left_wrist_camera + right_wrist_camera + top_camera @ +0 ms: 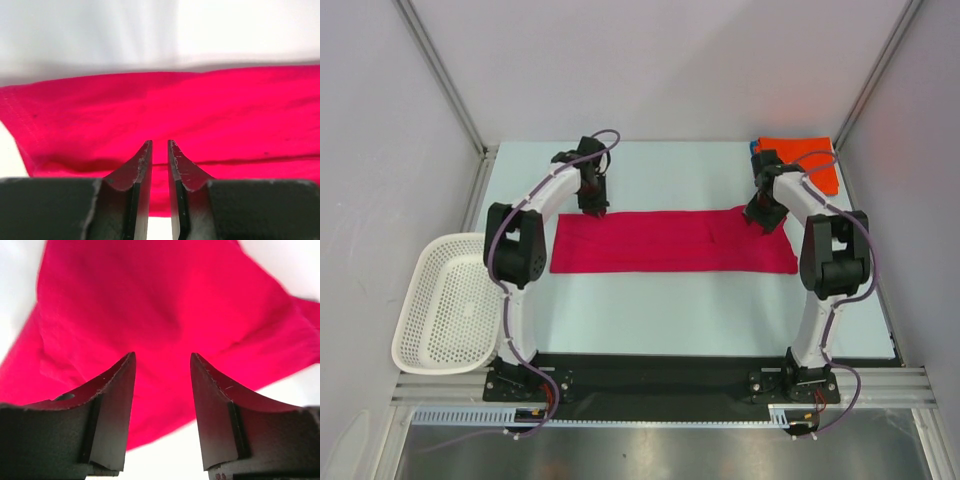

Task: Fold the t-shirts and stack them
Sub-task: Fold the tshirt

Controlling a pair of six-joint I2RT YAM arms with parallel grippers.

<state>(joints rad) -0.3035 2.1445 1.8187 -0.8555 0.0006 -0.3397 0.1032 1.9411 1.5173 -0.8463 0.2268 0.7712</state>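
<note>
The crimson t-shirt (pixel 670 240) lies folded into a long strip across the middle of the table. My left gripper (pixel 593 208) is at the strip's far left corner. In the left wrist view its jaws (pixel 159 142) stand nearly together, hovering empty over the crimson cloth (pixel 200 110). My right gripper (pixel 761 220) hovers over the strip's far right corner. In the right wrist view its fingers (pixel 162 355) stand wide apart above the red cloth (pixel 150 305), holding nothing. A folded orange t-shirt (pixel 805 158) rests at the back right, with a sliver of blue at its left edge.
A white perforated basket (pixel 445 300) sits at the table's left edge, beside the left arm's base. Frame posts and grey walls close in the back and both sides. The orange t-shirt lies just behind the right arm's wrist.
</note>
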